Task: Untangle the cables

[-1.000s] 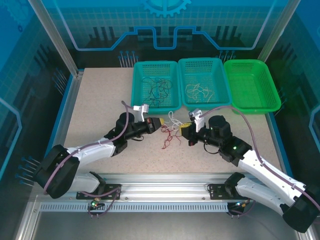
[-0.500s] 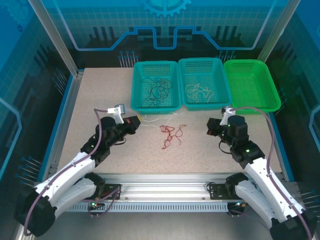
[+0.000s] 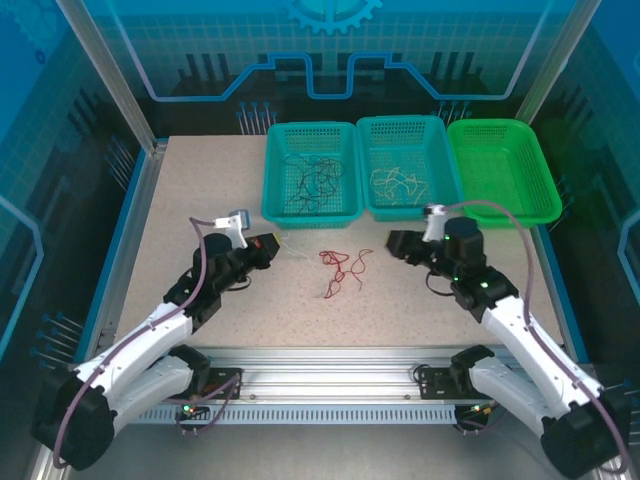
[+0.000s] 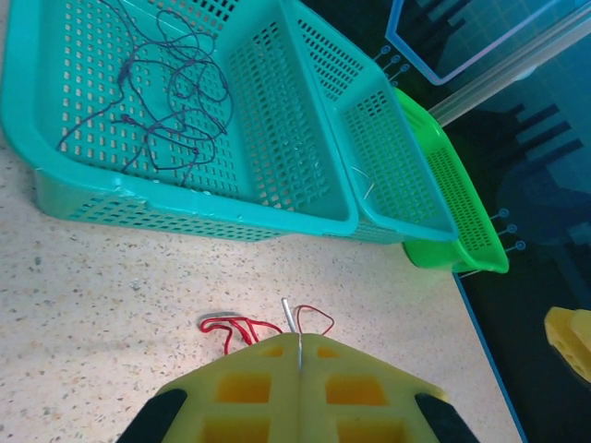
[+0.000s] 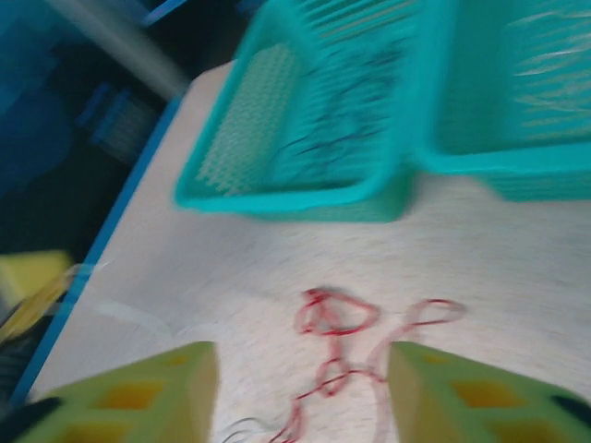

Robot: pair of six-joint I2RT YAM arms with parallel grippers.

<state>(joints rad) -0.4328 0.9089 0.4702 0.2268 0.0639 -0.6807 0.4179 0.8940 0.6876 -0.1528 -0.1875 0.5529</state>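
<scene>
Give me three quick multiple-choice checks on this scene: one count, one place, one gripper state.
1. Number of baskets at the back: A two; B four; C three.
2. The red cable lies: A in a basket; B on the table between the left gripper and the right gripper; C in the right gripper.
3. The right gripper is: A open; B shut on the red cable; C shut on a basket.

Key: 1 C, two teal and one green stand side by side. 2 B, it lies loose on the bare tabletop. 3 A, its fingers stand apart and grip nothing.
</scene>
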